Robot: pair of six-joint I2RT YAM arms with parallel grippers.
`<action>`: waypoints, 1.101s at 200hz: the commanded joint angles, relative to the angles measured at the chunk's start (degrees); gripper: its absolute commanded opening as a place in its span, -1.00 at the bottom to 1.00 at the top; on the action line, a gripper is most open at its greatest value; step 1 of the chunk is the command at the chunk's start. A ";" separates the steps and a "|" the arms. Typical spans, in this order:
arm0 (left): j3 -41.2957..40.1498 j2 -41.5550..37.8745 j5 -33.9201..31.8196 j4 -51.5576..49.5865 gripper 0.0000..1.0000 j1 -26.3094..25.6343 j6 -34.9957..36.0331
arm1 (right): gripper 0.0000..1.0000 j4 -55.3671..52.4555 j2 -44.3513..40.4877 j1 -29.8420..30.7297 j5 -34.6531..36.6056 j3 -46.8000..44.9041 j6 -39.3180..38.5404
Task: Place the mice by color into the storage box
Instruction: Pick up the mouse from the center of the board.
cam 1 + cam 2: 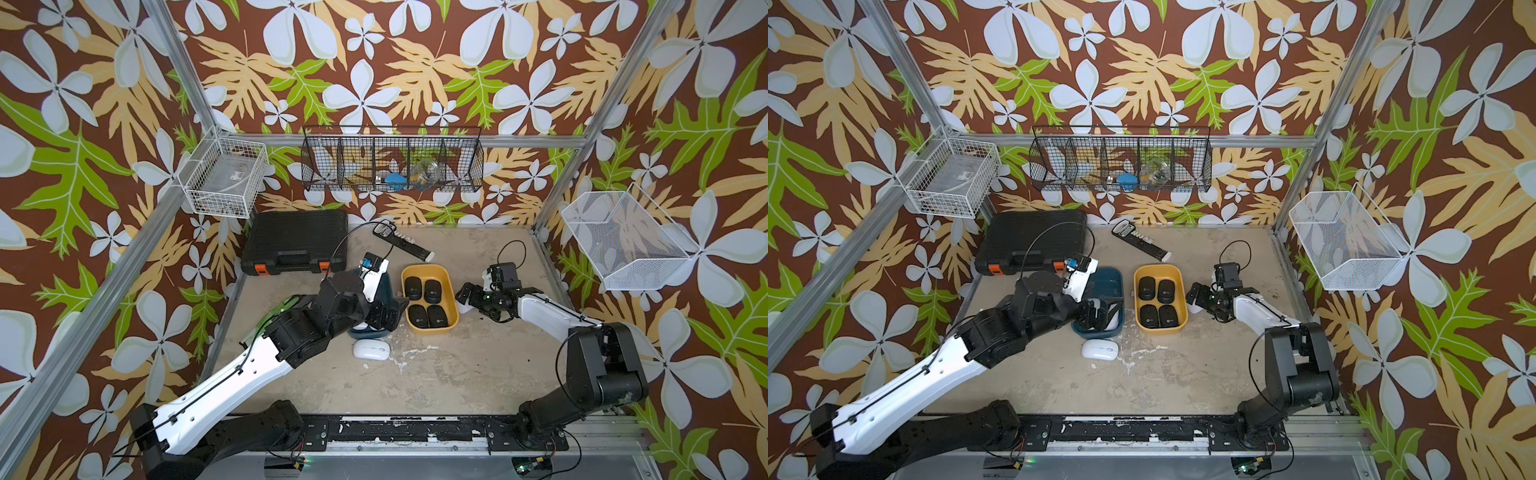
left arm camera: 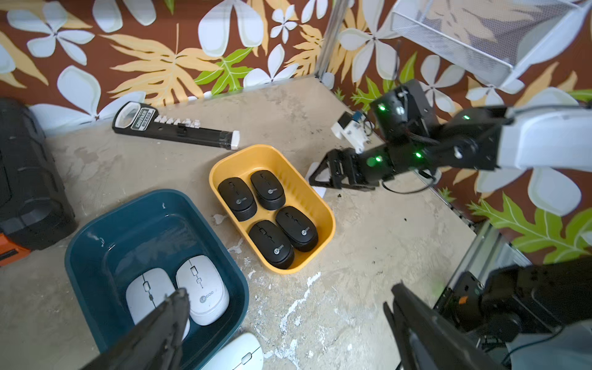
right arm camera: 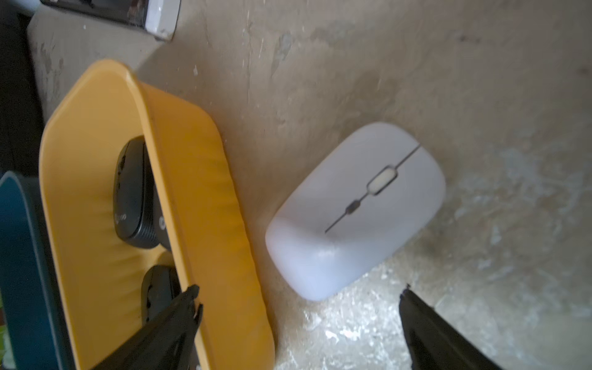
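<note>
Four matte black oval mice (image 2: pixel 270 245) fill the yellow plastic tub (image 2: pixel 301 192), two glossy white mice (image 2: pixel 201 288) lie in the dark teal tub (image 2: pixel 96 243) under the wide-open left gripper (image 2: pixel 290 291), a third white mouse (image 1: pixel 371 350) sits just near of it, and the gaping right gripper (image 3: pixel 298 290) hovers by a fourth white mouse (image 3: pixel 355 208), right of the yellow tub.

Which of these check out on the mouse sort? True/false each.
1. The yellow bin holds four black mice. True.
2. The blue bin holds four white mice. False: only two white mice show in it.
3. The left tool and right tool are both open and empty. True.
4. Every white mouse is binned. False: one white mouse lies on the table next to the blue bin, and another lies beside the yellow bin, by the right tool.
</note>
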 commanded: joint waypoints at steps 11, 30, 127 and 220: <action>-2.93 -3.21 -0.63 3.81 0.99 -0.58 5.26 | 0.97 -3.63 3.52 0.15 4.11 4.18 0.33; -3.12 -3.89 -0.36 3.64 0.99 -0.58 5.99 | 0.97 -5.13 5.63 0.30 4.85 5.73 0.44; -6.10 -5.07 0.20 5.13 0.99 -0.60 6.25 | 0.96 -10.45 12.23 2.06 8.52 12.06 1.36; -7.83 -6.93 -0.69 4.97 1.00 -0.57 6.75 | 0.89 -15.76 18.41 4.26 13.62 18.85 -1.76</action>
